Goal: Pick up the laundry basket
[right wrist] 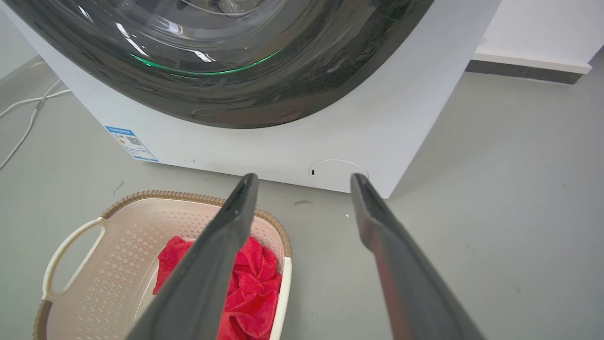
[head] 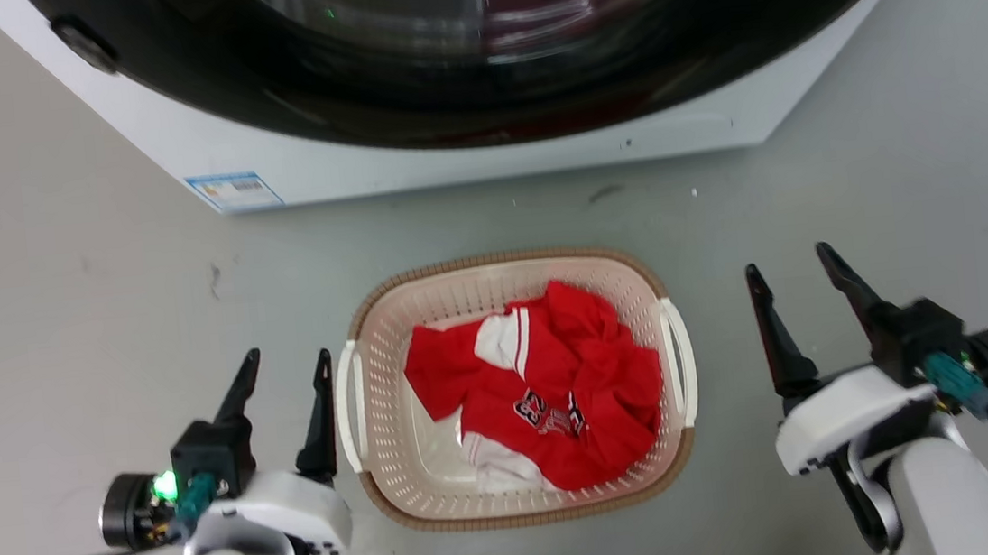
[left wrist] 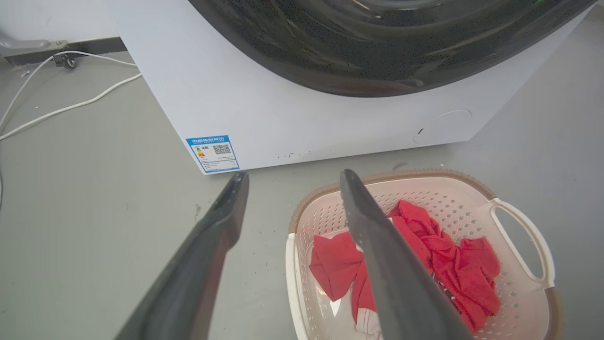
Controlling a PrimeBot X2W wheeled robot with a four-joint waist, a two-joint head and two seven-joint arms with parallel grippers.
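Laundry basket sitting on floor, holding red garment; left gripper, right gripper flanking it, both spread apart, gripping nothing.

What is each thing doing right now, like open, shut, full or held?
Laundry basket: upright on the floor, not gripped, clothes inside.
Red shirt: crumpled in the basket.
Washing machine: door looks shut.
Left gripper: open, close beside the basket's left side.
Right gripper: open, apart from the basket's right side.
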